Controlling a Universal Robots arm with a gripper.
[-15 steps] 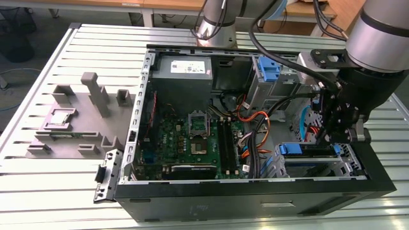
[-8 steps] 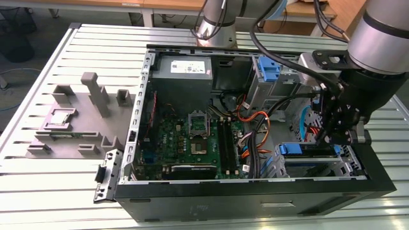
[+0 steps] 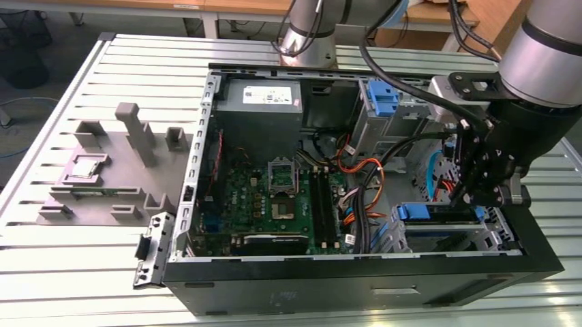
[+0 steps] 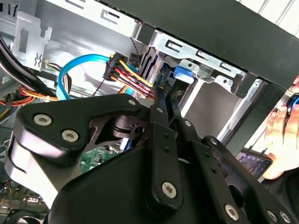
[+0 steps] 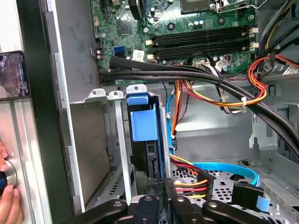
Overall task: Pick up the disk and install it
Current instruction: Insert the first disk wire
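The disk [image 3: 443,214] stands on edge in the drive bay at the case's corner, on the exterior view's right. Its blue bracket [image 5: 142,123] shows between the bay's metal rails in both wrist views [image 4: 183,74]. My gripper [image 3: 471,203] hangs right over that bay. In both wrist views its two thin black fingers [image 4: 156,105] run close together, and the gripper [image 5: 160,185] points at the disk's exposed dark edge [image 5: 150,161]. The gripper [image 4: 163,93] looks shut, with its tips at or very near that edge. Whether they touch it is hidden.
The open computer case [image 3: 364,286] lies on a slatted metal table. Red, yellow and black power wires [image 5: 191,182] and a blue flat cable [image 5: 233,170] run beside the bay. A motherboard [image 3: 272,197], grey power supply [image 3: 264,97] and grey fixture [image 3: 109,170] lie toward the exterior view's left. A person's hand [image 4: 280,126] and phone [image 5: 14,74] are just outside the case.
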